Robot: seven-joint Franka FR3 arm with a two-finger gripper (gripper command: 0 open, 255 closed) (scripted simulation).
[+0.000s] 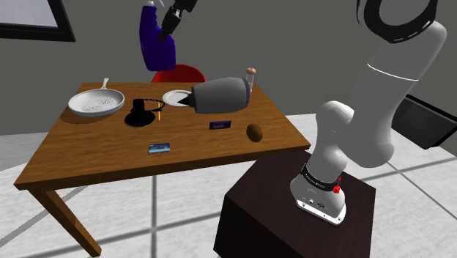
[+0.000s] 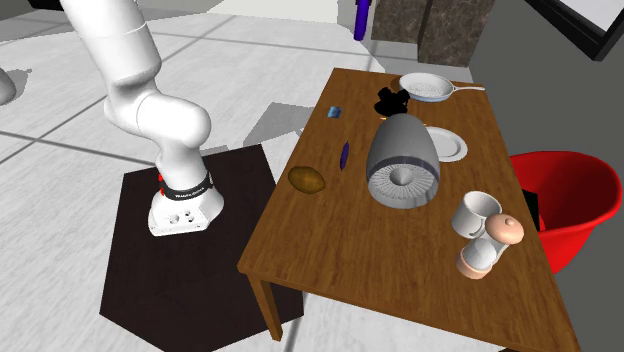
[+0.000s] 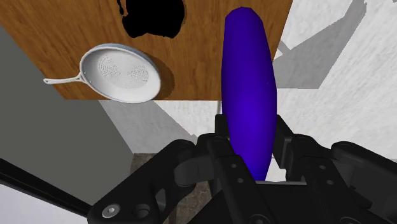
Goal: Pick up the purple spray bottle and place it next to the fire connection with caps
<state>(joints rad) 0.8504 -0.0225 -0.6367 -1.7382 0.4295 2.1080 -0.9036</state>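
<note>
**Wooden table below, bottle held high**

Wooden table (image 1: 110, 157) on a pale tiled floor, with a red tub (image 1: 179, 73) behind its far edge. High above the table's pan end the gripper (image 1: 170, 26) has the purple spray bottle (image 1: 156, 40) clamped between its fingers (image 3: 287, 137), which are closed only as far as the bottle's body lets them. From the wrist, the bottle runs lengthwise straight out from the hand. It hangs close to upright, well clear of the tabletop.

I take the black lobed object (image 1: 141, 115) for the fire connection, though I can't be sure. It sits between the white pan (image 1: 96, 102) and the grey ribbed drum (image 1: 220, 95). From the bottle it lies down and inward over the table. The coming move therefore looks like a carry inward, then a descent onto bare wood just beside it.
</note>
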